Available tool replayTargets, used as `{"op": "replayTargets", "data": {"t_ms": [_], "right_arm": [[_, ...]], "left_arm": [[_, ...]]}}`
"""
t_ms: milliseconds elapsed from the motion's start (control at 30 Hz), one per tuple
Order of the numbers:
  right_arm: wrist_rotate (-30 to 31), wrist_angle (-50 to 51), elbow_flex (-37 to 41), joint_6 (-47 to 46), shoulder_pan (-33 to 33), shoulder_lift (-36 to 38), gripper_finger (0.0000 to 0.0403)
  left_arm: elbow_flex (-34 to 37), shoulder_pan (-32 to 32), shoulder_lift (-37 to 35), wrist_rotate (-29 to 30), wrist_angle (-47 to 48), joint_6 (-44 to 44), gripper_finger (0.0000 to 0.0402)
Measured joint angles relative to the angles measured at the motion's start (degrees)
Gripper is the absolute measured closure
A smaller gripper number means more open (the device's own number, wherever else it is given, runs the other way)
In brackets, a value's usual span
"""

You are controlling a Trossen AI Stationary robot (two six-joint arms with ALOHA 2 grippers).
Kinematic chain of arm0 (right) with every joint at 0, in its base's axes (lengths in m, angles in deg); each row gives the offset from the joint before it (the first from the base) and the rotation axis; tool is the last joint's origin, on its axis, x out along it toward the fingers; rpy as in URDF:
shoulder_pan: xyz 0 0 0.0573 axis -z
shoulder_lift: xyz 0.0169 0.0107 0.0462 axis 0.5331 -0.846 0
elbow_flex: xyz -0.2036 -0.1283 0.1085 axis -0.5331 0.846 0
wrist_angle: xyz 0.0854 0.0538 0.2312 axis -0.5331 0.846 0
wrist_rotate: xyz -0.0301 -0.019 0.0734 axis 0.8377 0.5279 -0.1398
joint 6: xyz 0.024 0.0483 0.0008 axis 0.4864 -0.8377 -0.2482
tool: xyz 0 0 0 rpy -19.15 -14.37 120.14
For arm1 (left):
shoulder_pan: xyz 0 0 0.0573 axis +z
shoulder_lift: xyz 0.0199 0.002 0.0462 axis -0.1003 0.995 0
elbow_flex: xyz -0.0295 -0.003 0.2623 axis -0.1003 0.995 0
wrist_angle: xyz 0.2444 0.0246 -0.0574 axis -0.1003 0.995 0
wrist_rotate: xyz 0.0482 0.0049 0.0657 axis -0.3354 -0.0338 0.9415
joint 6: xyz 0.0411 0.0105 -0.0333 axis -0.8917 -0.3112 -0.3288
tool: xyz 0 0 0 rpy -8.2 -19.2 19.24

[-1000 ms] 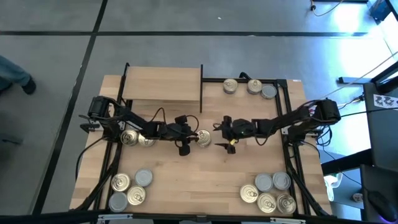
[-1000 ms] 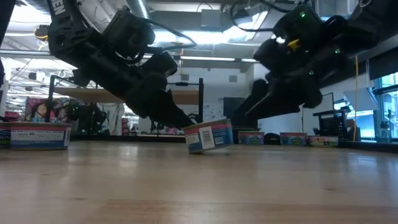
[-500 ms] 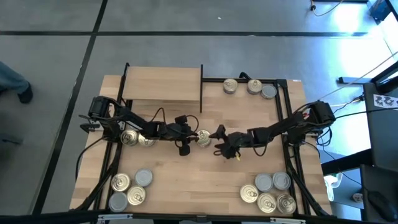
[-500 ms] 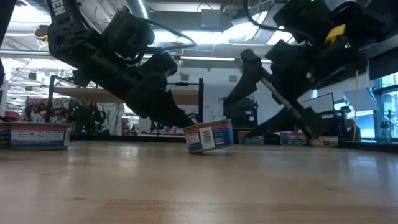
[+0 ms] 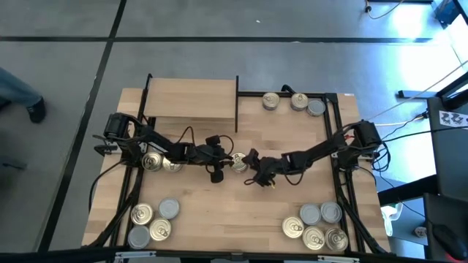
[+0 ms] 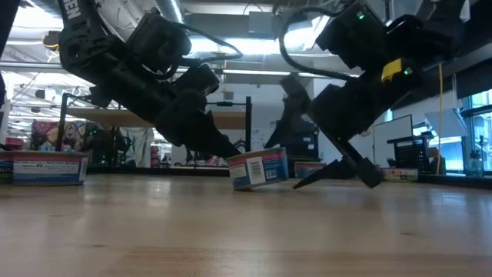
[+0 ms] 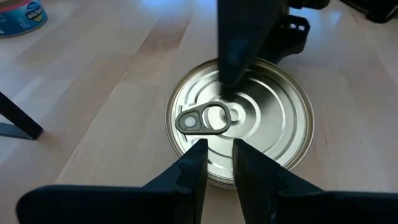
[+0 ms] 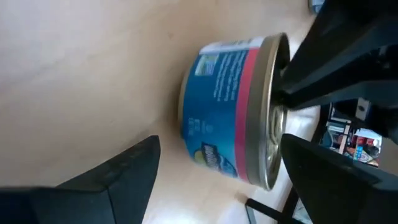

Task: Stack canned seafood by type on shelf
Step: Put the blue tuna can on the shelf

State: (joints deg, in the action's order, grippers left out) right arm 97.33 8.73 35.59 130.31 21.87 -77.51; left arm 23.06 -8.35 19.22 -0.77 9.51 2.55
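One tin sits mid-table, near the shelf's front corner; you see grey floor around the table. Left gripper pinches its rim, fingers near together. Right gripper stands spread just beside it. Shelf top bare.

Wooden table, raised shelf, tins clustered on table
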Motion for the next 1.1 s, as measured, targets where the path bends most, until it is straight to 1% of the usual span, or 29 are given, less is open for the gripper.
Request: {"op": "replayTargets", "data": {"t_ms": [100,367,500,567,633,800,967,1100], "right_arm": [[0.53,-1.8,-0.04,1.61,0.01,-1.47,0.0072],[2.0,-9.85,-0.17,2.06,0.37,-5.02,0.0072],[2.0,-10.12,-0.63,1.75,0.28,-5.25,0.0074],[2.26,-9.66,-1.02,0.17,0.28,-5.31,0.0087],[2.11,-9.44,-1.31,-1.81,0.28,-5.34,0.0112],[1.62,-9.68,-1.55,-7.7,0.26,-5.38,0.021],[1.68,-9.63,-1.55,-14.36,0.17,-5.38,0.0213],[1.53,-9.83,-1.55,-20.24,0.17,-5.22,0.0213]], "left_arm": [[0.0,0.0,0.01,0.0,-0.02,0.0,0.0329],[0.0,0.0,0.0,0.08,0.02,0.0,0.0329],[0.01,0.0,0.0,0.06,0.0,0.02,0.0329],[0.06,0.0,-0.01,0.13,0.07,0.02,0.0329],[0.05,0.02,-0.02,0.25,0.18,0.01,0.0329],[0.02,0.14,0.0,0.81,0.13,0.02,0.0329],[0.02,0.13,-0.25,0.95,0.18,0.01,0.0329],[0.07,0.11,-2.31,0.63,1.62,-0.22,0.0329]]}}
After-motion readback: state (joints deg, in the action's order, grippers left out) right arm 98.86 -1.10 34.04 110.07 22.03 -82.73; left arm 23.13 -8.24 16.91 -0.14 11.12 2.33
